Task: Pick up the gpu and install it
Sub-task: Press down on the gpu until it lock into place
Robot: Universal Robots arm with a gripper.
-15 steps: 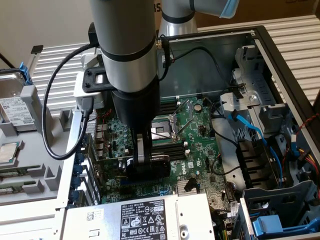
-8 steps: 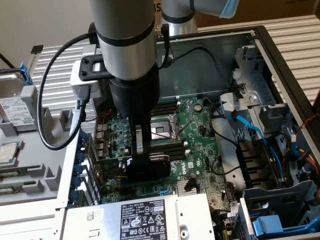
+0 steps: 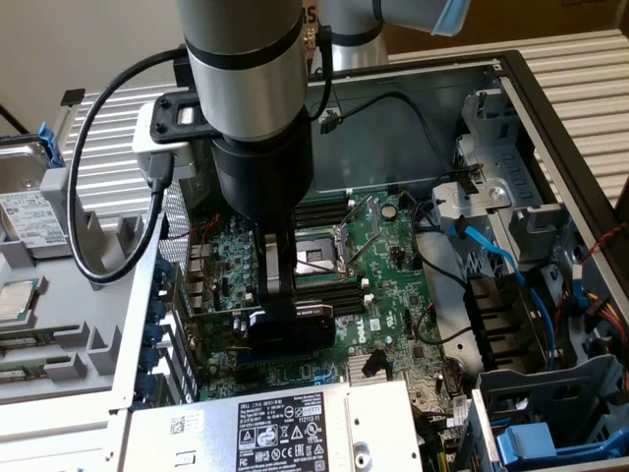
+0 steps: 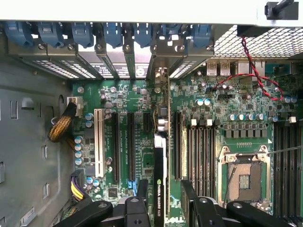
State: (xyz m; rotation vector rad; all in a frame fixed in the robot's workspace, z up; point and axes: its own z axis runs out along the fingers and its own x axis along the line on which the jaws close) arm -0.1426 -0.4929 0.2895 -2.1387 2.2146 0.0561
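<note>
Wrist view shows the gripper (image 4: 163, 208) with fingers (image 4: 135, 213) spread wide either side of the gpu (image 4: 161, 179), which stands edge-on in a motherboard (image 4: 142, 94) slot, ungripped.

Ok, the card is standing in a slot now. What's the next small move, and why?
Probably raise the end effector straight up. The gpu stands on edge in a motherboard slot, with the jaws open either side of it, so a sideways move could knock it.
</note>
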